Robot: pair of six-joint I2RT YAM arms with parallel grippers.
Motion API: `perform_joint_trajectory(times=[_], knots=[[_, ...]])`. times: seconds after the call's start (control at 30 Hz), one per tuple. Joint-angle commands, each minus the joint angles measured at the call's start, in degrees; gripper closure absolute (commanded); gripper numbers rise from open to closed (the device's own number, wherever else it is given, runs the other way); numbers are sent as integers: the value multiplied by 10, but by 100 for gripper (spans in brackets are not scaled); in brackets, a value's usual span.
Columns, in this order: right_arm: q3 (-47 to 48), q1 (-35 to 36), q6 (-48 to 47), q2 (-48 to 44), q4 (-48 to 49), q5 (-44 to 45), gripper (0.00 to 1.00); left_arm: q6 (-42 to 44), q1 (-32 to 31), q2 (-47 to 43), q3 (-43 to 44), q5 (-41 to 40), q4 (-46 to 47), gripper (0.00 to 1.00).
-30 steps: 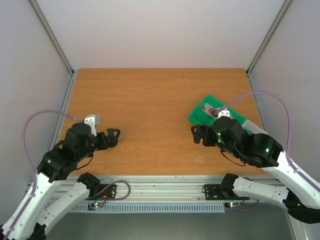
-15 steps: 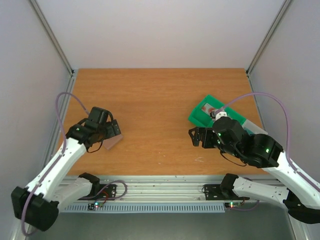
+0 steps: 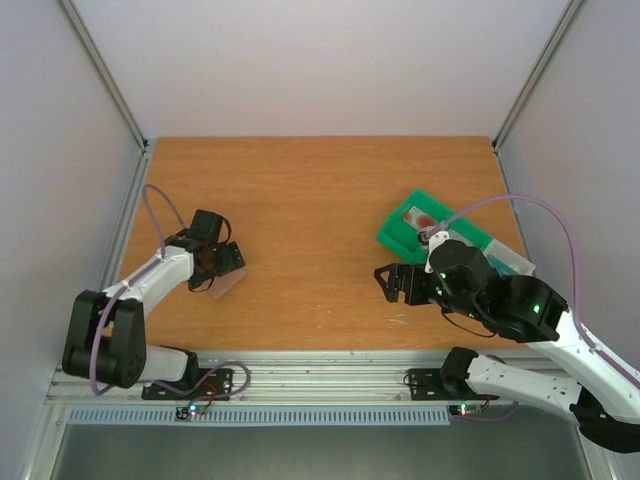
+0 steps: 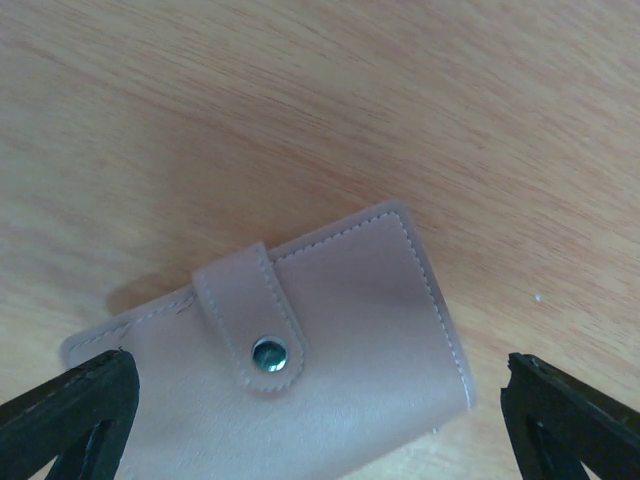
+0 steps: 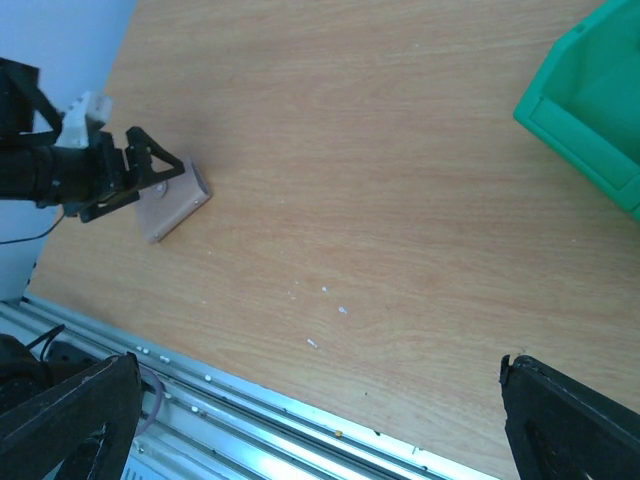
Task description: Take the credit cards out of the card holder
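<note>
Item: card holder [image 4: 330,330], pale, closed by its snap tab [image 4: 262,325], lay flat on the counter [image 4: 420,90] under the left gripper [image 4: 320,368], whose fingers stood apart and empty. Probably light, soft and slick; best pinched across its long edges. Right gripper [image 5: 320,365] apart, far off.

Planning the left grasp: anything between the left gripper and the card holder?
Nothing visible. The open left gripper hangs directly over the card holder, bare table around it. Its snap strap is fastened.
</note>
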Motion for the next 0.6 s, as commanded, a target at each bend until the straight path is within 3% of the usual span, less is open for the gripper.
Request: perform_joint_trajectory(times=[0.0,0.27,0.57], knots=[[-5,-3,-16,-10,15,-8,1,21,5,48,1,26,69,1],[-9,-3,-16,-11,17,-4,1,45,1,115,3,146,128,1],[-18,-3,-10,-11,13,4,2,70,-57,112,-1,202,157,5]])
